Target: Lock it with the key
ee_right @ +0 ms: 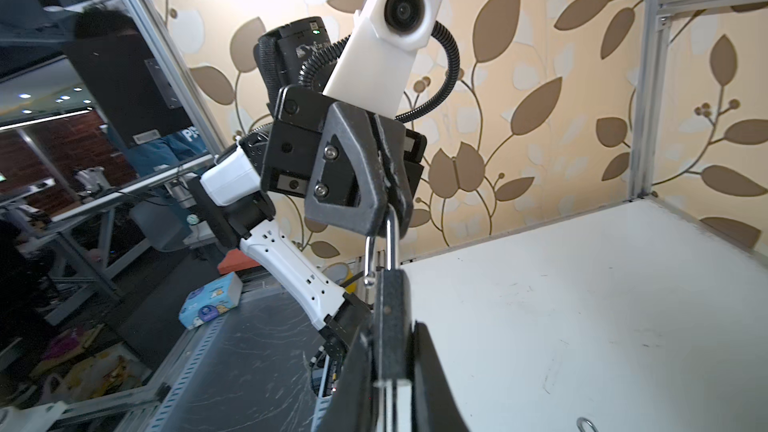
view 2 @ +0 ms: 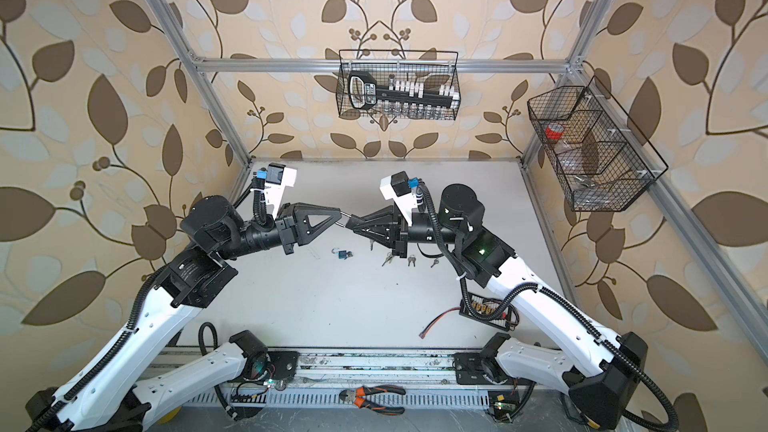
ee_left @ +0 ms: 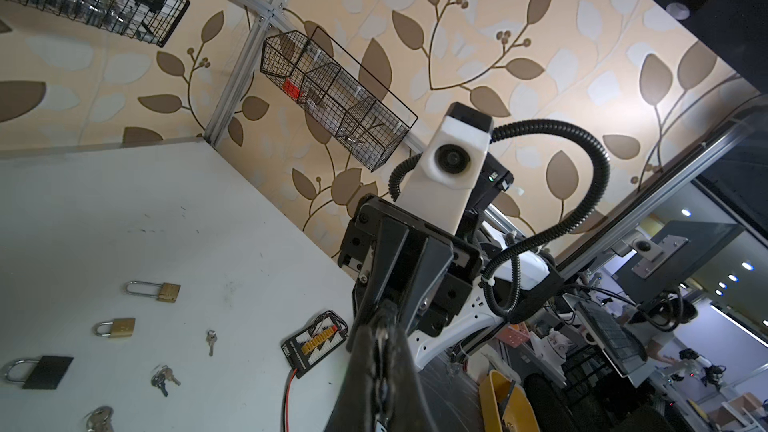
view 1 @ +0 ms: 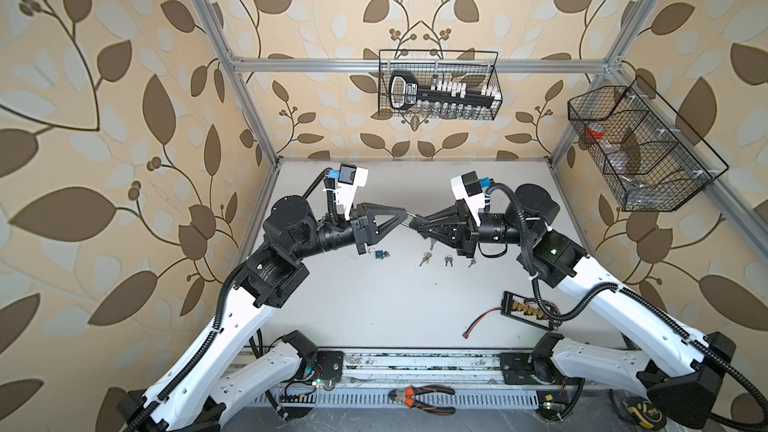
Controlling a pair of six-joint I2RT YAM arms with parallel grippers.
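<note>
Only the pick-up seems done: the padlock (ee_right: 390,292) hangs in the air, with the left gripper (view 1: 404,214) clenched on its shackle (ee_right: 390,238) and the right gripper (view 1: 414,224) clamped on its body (ee_right: 390,338) — but the shackle looks open and the keys (view 1: 424,258) lie on the table (view 1: 374,305). Its long axis runs gripper to gripper, shackle toward the left gripper.

The left arm (view 1: 241,326) and right arm (view 1: 631,317) have white shells, black joints and black corrugated conduit (ee_right: 451,56). The left gripper (ee_right: 384,211) is black, its triangular fingers (ee_right: 345,126) held by silver screws (ee_right: 329,152).
</note>
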